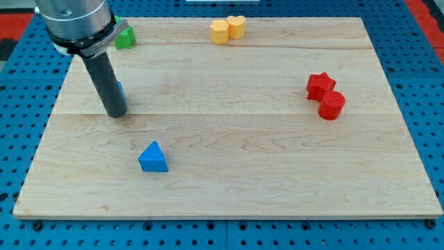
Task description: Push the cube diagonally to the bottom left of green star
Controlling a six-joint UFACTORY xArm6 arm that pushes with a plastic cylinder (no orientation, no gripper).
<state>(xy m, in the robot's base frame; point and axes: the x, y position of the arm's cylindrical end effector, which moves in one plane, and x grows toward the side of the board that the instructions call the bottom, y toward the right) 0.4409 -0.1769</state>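
My tip (116,114) rests on the board at the view's left. A blue block (121,89), probably the cube, shows only as a thin sliver at the rod's right side, just above the tip; the rod hides the rest. A green block (125,37) sits near the board's top left corner, partly hidden by the arm, so I cannot make out its shape. It lies well above the tip.
A blue triangle (152,157) lies below and right of the tip. Two yellow blocks (219,32) (237,26) touch at the top middle. A red star (320,85) and a red cylinder (331,105) touch at the right. The wooden board (243,187) ends near the view's bottom.
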